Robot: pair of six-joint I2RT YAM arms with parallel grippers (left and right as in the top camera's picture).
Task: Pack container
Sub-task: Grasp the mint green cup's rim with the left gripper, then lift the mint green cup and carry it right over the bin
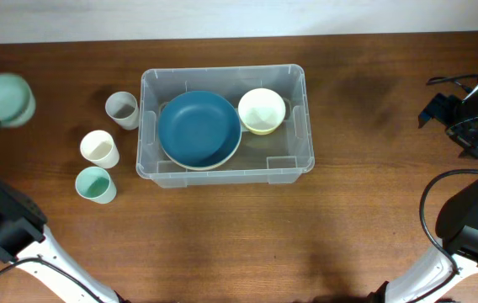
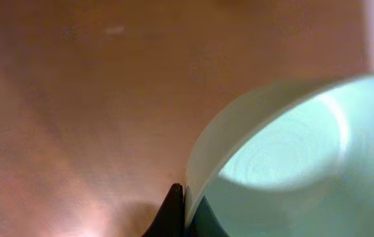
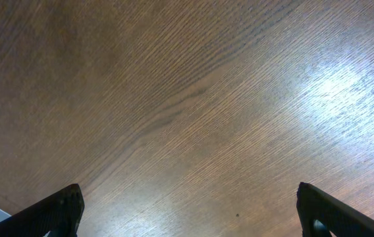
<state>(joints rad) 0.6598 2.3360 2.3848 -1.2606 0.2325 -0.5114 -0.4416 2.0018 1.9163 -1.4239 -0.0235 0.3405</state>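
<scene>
**At the table's far left, a mint bowl is sitting in a tight grip**

Over on the left edge, the left pincer (image 2: 186, 214) is clamping the rim of a mint bowl (image 2: 286, 158), one dark finger outside the wall and one inside, squeezed right together on the thin plastic. The wrist camera is looking into the bowl's pale hollow, with blurred brown wood behind it (whether the bowl is touching the table (image 1: 365, 227), I cannot tell).

At centre table, the container (image 1: 225, 174) is sitting square and upright, well apart from both arms. Inside it, a blue plate (image 1: 199, 129) is filling the left part, and a cream bowl (image 1: 262, 110) is resting just beside it toward the back right corner, the two rims touching or very nearly so.

Just left of the container, three cups are standing upright in a loose column: a grey cup (image 1: 122, 108) at the back, close against the container's wall, a cream cup (image 1: 99, 148) in the middle, and a mint cup (image 1: 95, 184) nearest the front.

Far out on the right side, the right pincer (image 3: 188, 214) is hanging over bare wood, its fingers spread wide apart and gripping nothing.
</scene>
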